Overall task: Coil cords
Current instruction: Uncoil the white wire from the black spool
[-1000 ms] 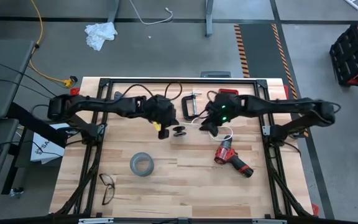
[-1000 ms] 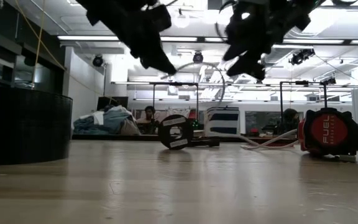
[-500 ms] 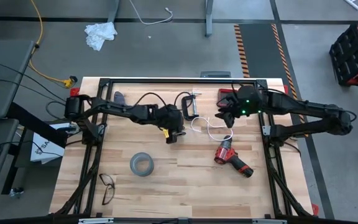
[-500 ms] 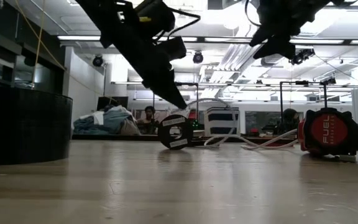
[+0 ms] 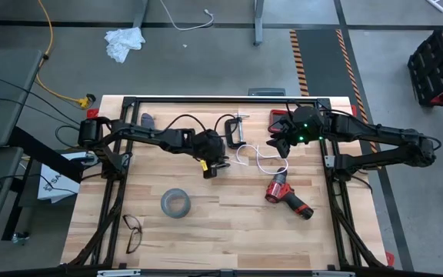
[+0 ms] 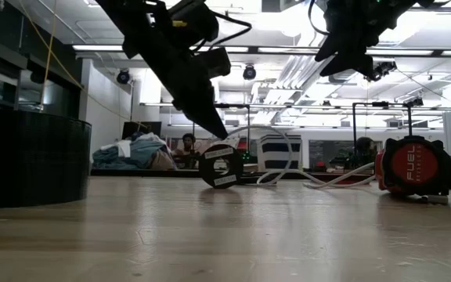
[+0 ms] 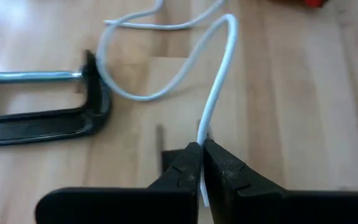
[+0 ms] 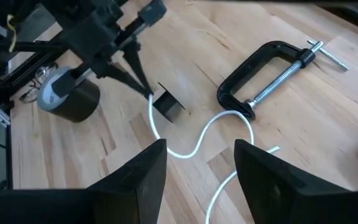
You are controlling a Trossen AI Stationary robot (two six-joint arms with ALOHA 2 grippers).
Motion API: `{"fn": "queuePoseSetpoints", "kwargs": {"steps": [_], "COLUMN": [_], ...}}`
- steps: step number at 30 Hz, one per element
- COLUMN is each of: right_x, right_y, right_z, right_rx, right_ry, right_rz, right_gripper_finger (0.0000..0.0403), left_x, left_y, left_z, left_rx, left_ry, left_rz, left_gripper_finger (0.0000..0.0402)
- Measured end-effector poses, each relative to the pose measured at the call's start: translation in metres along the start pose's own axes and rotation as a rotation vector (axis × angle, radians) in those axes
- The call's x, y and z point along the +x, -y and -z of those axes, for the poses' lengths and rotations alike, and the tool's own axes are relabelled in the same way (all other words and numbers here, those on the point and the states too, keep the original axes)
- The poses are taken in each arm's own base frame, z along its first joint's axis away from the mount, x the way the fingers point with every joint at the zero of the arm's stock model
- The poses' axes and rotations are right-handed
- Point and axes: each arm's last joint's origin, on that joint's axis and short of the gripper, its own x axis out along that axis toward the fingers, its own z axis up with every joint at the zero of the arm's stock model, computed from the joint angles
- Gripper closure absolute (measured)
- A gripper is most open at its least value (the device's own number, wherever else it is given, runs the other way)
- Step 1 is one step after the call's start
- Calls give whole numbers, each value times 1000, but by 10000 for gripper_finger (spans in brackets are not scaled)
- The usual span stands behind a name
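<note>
From above, the left gripper (image 5: 217, 168) sits low over the middle of the table (image 5: 229, 231), just beside the black disc (image 5: 223, 164); the white cable (image 5: 258, 159) loops from there toward the clamp (image 5: 232, 131). The right gripper (image 5: 277, 145) hangs off to the side above the cable, with the drill (image 5: 287, 195) and tape roll (image 5: 174, 203) nearer the front edge.

At table height, the disc (image 6: 221, 165) stands on edge under the left gripper's tip (image 6: 214, 131).

The left wrist camera shows its fingers (image 7: 219, 168) pinched tight on the cable (image 7: 219, 87).

The right wrist camera shows its fingers (image 8: 142, 171) spread wide, holding nothing
</note>
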Motion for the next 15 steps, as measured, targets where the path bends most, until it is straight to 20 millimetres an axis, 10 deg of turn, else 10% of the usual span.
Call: {"fn": "queuePoseSetpoints", "kwargs": {"steps": [15], "right_x": [0], "right_y": [0], "right_z": [0], "right_rx": [-7], "right_ry": [1], "right_rz": [0], "right_gripper_finger": [220], "left_x": [0], "left_y": [-2], "left_z": [0], "left_rx": [-111], "left_ry": [2], "left_rz": [1], "left_gripper_finger": [344]}}
